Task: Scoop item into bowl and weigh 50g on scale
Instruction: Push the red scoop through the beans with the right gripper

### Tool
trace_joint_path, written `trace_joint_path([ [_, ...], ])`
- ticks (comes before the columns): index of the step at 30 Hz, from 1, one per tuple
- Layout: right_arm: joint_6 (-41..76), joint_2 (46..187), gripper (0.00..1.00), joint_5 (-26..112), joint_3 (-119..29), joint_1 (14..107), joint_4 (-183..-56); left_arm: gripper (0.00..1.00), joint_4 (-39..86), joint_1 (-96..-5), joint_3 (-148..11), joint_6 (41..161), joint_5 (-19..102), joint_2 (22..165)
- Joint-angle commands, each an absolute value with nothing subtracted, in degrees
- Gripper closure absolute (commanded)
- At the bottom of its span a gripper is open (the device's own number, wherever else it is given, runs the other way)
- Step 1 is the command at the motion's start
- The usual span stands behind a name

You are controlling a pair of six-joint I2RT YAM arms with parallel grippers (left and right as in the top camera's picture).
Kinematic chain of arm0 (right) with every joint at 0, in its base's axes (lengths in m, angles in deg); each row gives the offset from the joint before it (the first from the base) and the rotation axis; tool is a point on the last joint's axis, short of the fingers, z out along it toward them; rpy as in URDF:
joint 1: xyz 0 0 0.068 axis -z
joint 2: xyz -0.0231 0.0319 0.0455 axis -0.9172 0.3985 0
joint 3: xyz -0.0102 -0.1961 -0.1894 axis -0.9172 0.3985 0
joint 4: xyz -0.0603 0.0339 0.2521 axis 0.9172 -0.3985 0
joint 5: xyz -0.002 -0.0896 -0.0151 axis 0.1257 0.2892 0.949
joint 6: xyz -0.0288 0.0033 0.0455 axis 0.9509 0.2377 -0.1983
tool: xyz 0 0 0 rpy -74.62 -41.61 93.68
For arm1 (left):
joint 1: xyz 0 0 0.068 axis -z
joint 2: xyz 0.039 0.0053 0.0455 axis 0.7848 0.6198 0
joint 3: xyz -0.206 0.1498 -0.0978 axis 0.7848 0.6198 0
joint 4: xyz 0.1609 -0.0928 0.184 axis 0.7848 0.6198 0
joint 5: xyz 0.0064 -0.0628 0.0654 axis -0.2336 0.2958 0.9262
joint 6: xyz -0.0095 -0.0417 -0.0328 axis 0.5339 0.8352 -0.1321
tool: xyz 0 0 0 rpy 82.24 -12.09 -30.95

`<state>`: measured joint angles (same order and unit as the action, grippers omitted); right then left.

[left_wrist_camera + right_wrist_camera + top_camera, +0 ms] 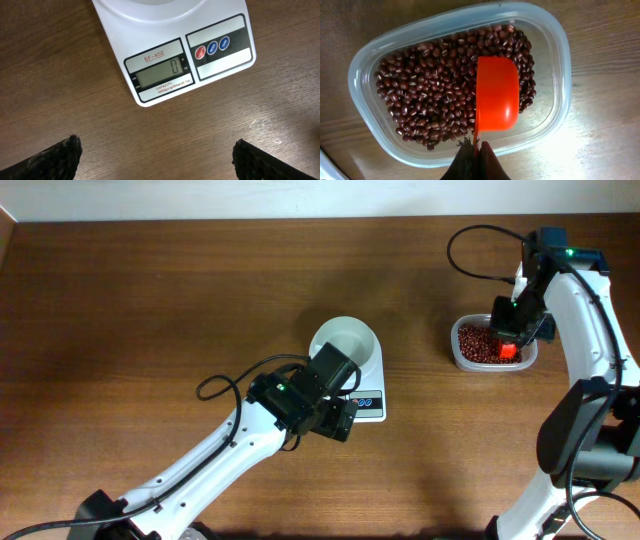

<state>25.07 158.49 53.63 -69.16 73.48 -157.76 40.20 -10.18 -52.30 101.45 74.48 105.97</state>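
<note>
The beans [430, 95] look hard, loose and prone to rolling, so the right hand [475, 152] clamps the scoop [496, 95] by its thin handle. The left hand [157, 155] gapes empty.

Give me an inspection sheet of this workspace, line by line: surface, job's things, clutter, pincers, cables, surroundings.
Surface: brown wood-grain table.
Job's things: white bowl sits on the scale, whose display reads zero; beans lie in a clear container; orange scoop sits over the beans.
Clutter: nothing seen.
Pincers: left pincer open, in front of the scale; right pincer shut on the scoop's handle.
Cables: black cable loops beside the left arm; another loops by the right arm.
Surroundings: pale strip beyond the table's far edge.
</note>
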Motion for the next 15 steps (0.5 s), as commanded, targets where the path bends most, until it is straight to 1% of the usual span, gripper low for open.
trace_joint_path([
  [1, 27.06, 158.82, 0.96, 54.71, -68.68, 74.05, -156.78, 0.01, 40.1, -10.12, -51.65, 100.57, 75.34, 106.07],
  [3, 30.43, 158.82, 0.96, 51.97, -68.68, 75.23, -156.56, 0.01, 40.1, -10.12, -51.62, 100.57, 75.34, 106.07],
  [6, 31.19, 158.84, 0.96, 50.22, -68.59, 76.23, -156.58, 0.01, 40.1, -10.12, -51.65, 100.57, 75.34, 106.07],
  [8, 31.22, 158.84, 0.86, 50.27, -68.57, 76.41, -156.47, 0.01, 40.1, -10.12, -51.65, 100.57, 75.34, 106.07],
  [10, 31.19, 158.84, 0.81, 50.25, -68.57, 76.38, -156.1, 0.01, 40.1, -10.12, -51.62, 100.57, 75.34, 106.07],
  [12, 31.19, 158.84, 0.78, 50.27, -68.57, 76.41, -155.9, 0.01, 40.1, -10.12, -51.65, 100.57, 75.34, 106.07],
  [15, 31.19, 158.86, 0.78, 50.31, -68.57, 76.38, -155.36, 0.01, 40.1, -10.12, -51.65, 100.57, 75.34, 106.07],
])
